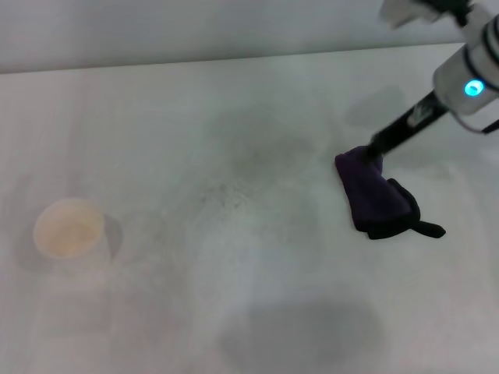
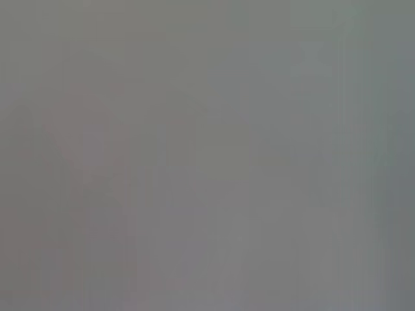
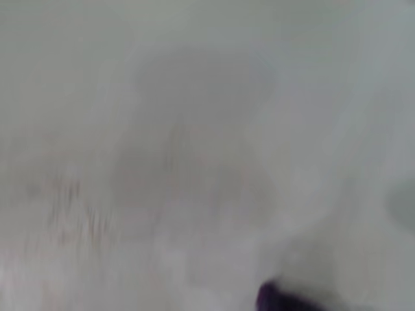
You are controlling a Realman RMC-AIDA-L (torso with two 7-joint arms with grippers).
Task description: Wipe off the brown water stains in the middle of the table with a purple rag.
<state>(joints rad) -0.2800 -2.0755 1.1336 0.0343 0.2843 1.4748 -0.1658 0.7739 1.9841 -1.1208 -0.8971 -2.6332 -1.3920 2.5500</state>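
1. The purple rag (image 1: 378, 199) lies bunched on the table (image 1: 257, 312), right of the middle, its black loop trailing toward the near right.
2. The right gripper (image 1: 373, 150) meets the rag's far end; I cannot tell whether its fingers are clamped on the cloth.
3. No clear brown patch shows; only a faint speckled smear (image 1: 234, 191) sits mid-table, left of the rag.
4. To wipe well, press the cloth flat and drag it leftward over that smear, with steady contact.
5. A paper cup (image 1: 69, 228) stands at the near left; stop short of it.
6. The left gripper is out of sight.

Head camera overlooks table (image 1: 234, 312); only the right wrist camera faces it closely.
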